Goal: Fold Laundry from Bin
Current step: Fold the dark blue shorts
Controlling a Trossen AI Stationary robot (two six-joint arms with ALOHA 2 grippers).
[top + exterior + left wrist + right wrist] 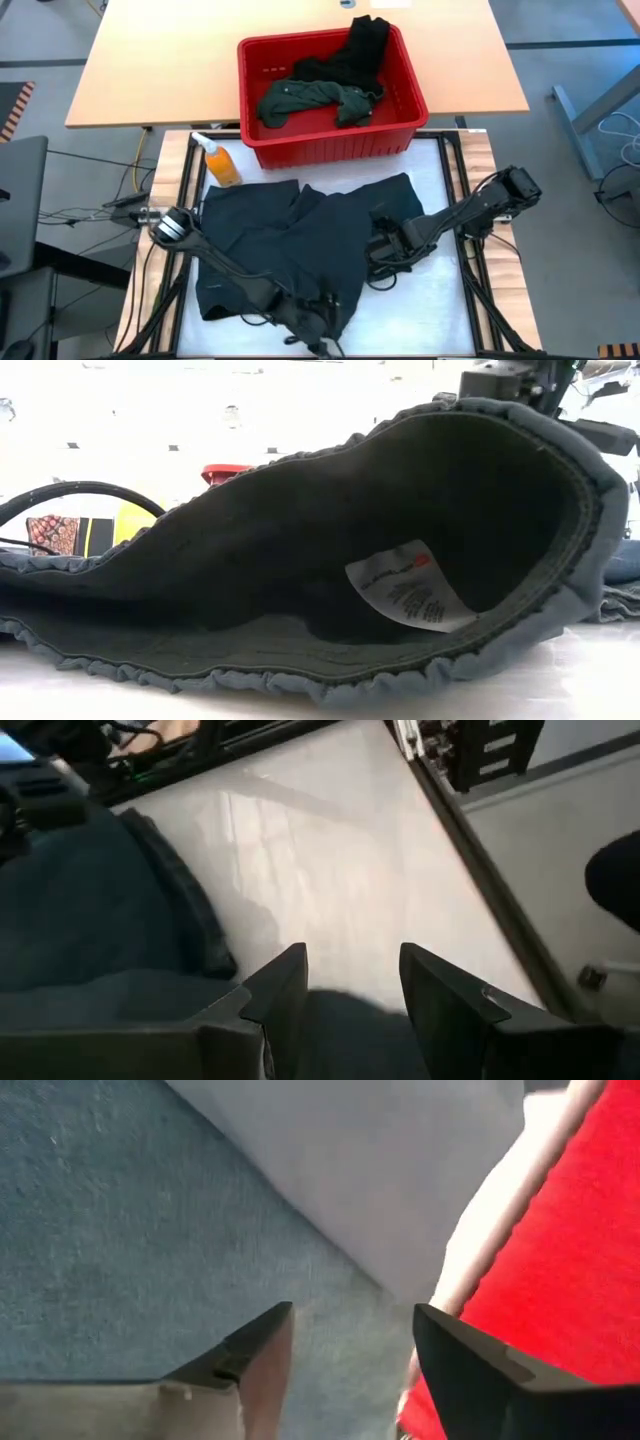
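Note:
A dark navy garment [290, 240] lies spread on the white table; the low view looks into its elastic waistband [590, 510], where a white label [405, 590] shows. My left gripper [322, 325] is at the garment's near edge, part open. My right gripper [385, 245] hovers open over the garment's right part [120, 1230], with nothing between its fingers. The red bin [330, 145] stands at the table's far edge. It holds a dark green shirt [310, 100] and a black piece [365, 50] that drapes over its far rim. My left gripper has nothing between its two fingers, and bare table shows between the tips themselves. The fingers slant down. One end of the waistband stands raised off the table; the rest of the garment lies flat.
An orange bottle [220, 160] lies by the bin's left front corner. A wooden table [150, 60] stands beyond the bin. Bare white table surface [420, 310] shows to the right of the garment, near the front edge.

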